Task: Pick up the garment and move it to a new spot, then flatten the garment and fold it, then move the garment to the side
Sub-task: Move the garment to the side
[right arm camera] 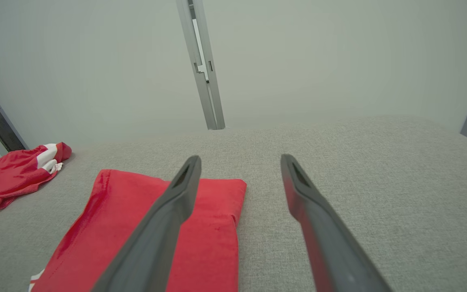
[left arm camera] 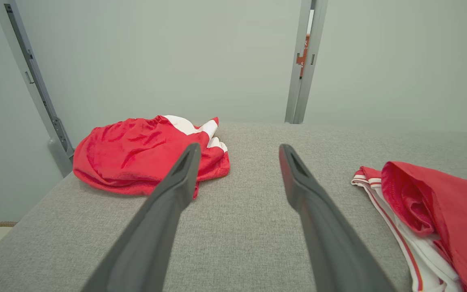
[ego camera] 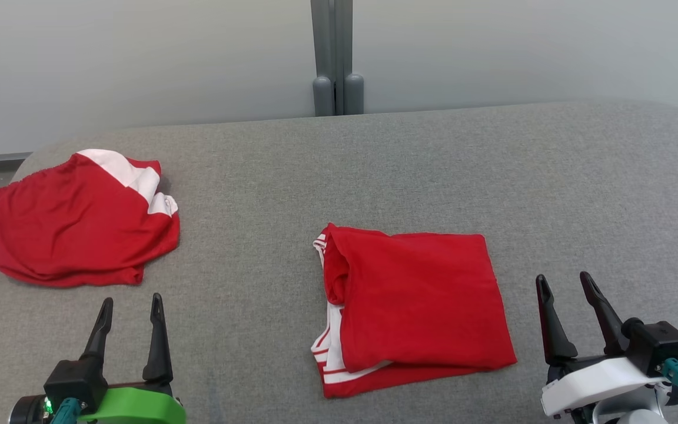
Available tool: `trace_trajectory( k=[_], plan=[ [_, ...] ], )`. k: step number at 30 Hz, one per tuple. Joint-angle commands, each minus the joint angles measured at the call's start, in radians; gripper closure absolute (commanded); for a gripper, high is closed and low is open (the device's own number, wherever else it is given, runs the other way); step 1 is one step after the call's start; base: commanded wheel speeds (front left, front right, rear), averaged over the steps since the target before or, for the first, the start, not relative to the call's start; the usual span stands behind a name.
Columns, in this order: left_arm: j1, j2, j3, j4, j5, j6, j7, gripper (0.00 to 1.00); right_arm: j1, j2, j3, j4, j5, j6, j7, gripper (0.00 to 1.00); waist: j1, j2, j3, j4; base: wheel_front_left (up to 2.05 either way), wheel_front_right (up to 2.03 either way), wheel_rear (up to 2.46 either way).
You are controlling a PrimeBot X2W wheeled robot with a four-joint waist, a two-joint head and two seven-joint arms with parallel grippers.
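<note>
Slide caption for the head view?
Folded red garment centred on grey surface, crumpled red garment at left; left gripper and right gripper open, empty.

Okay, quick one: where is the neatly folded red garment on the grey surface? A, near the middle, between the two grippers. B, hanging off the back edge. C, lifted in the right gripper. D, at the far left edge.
A: the folded red garment lies flat near the middle of the grey surface, between the open left gripper and right gripper; the crumpled red garment is the one at far left.
</note>
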Motion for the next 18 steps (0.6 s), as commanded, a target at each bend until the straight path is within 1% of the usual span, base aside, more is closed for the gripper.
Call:
trace_trajectory(
  k=[1, 18],
  plan=[
    [0.015, 0.004, 0.002, 0.004, 0.007, 0.001, 0.000, 0.00, 0.008, 0.001, -0.001, 0.004, -0.005, 0.000, -0.003, 0.00, 0.0000, -0.0001, 0.000, 0.000, 0.00, 0.00, 0.00],
    [0.012, 0.006, -0.002, 0.015, 0.001, -0.004, 0.000, 0.00, -0.002, -0.003, 0.008, 0.035, -0.010, 0.000, -0.003, 0.00, 0.0000, -0.0001, 0.004, -0.002, 0.00, 0.00, 0.00]
  ],
)
